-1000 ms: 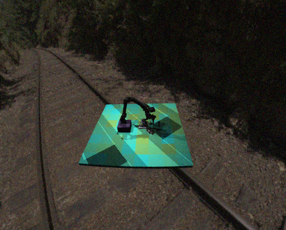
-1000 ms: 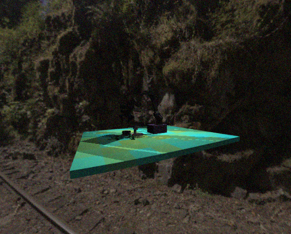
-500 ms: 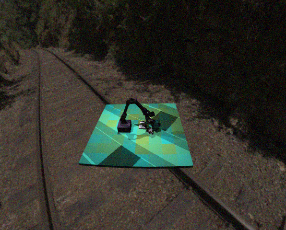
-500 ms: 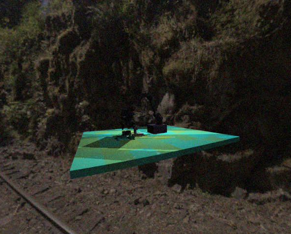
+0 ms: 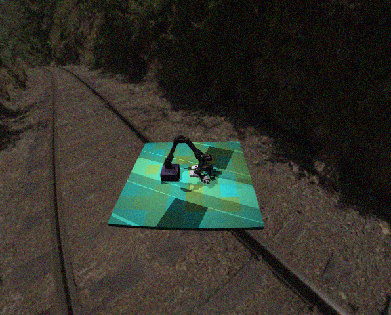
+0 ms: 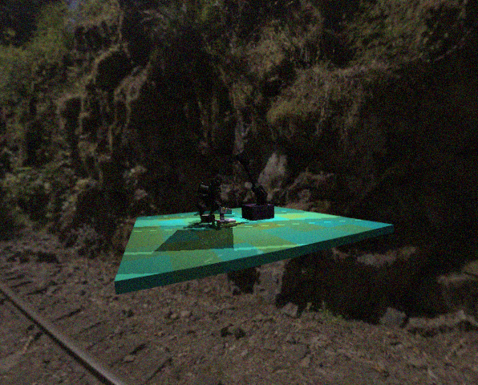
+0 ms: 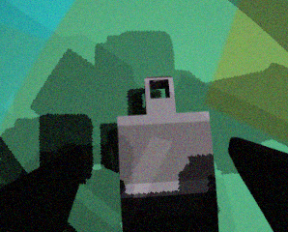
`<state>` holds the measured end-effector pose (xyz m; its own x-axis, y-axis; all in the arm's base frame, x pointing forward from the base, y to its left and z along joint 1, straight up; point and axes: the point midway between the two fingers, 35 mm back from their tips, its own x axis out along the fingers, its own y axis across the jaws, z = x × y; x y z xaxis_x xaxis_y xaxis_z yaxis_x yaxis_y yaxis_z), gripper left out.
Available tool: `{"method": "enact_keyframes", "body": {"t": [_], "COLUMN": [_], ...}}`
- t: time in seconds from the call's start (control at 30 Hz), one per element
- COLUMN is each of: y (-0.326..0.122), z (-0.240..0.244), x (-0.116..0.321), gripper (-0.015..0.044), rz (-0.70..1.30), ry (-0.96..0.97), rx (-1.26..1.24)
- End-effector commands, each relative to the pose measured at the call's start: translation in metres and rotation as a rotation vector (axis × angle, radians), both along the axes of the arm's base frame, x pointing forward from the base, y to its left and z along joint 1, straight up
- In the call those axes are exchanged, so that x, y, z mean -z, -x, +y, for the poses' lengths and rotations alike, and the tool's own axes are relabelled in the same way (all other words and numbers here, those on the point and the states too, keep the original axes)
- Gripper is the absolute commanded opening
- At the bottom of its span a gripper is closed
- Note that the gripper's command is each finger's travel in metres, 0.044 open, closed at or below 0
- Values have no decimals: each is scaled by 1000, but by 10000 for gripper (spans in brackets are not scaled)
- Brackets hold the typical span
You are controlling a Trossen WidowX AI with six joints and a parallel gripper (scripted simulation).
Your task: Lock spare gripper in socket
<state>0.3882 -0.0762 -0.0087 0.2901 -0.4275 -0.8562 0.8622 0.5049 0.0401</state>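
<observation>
In the wrist view a pinkish-grey block (image 7: 165, 145) with a narrow tab (image 7: 160, 107) at its far end lies between my fingers. The tab has a square hole, and the block looks like the spare gripper with its spigot. My gripper (image 7: 158, 150) is open and holds nothing; one black finger is on each side of the block, with a gap on the right. In the top view a pale plate (image 5: 193, 172), perhaps the mount's, lies beside the arm's hand, and a small pale part lies nearer the camera. The lock pin and socket cannot be made out.
A dark block (image 7: 65, 137) stands left of the pale block in the wrist view. The arm's purple base box (image 5: 170, 173) (image 6: 257, 211) stands on the patterned green table (image 5: 134, 203) (image 6: 272, 244). Shadows darken the area around the hand.
</observation>
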Motion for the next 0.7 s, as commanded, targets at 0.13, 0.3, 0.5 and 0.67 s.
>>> {"method": "enact_keyframes", "body": {"t": [0.13,0.3,0.5,0.67], "y": [3,3,4,4], "z": [-1,-1,-1,-1], "x": [16,24,34,38], "gripper": [440,440,440,440], "rz": [10,10,10,11], "ry": [3,3,3,3], "rx": [6,6,6,6]}}
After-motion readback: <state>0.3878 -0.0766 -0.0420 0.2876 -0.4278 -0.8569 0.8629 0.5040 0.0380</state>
